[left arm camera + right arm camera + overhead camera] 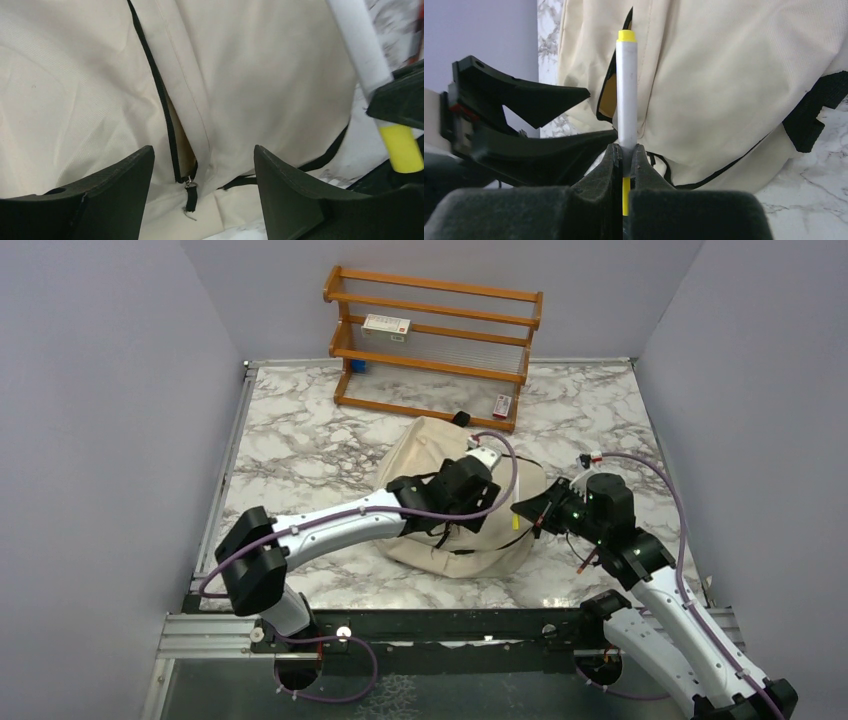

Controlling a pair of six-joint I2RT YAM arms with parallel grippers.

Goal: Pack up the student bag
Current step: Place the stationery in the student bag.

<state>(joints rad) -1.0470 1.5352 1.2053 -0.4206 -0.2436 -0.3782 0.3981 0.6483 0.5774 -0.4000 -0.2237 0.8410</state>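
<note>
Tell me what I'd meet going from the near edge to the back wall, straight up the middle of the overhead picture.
Black mounting rail → student bag → wooden rack. The hands overlap the bag, so they are left out.

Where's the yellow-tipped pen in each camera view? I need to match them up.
Top external: pen, a yellow sliver over the student bag, centre.
Left wrist: pen at right edge, slanting.
Right wrist: pen centre, upright in the right gripper.
Shared landmark: the beige student bag.
</note>
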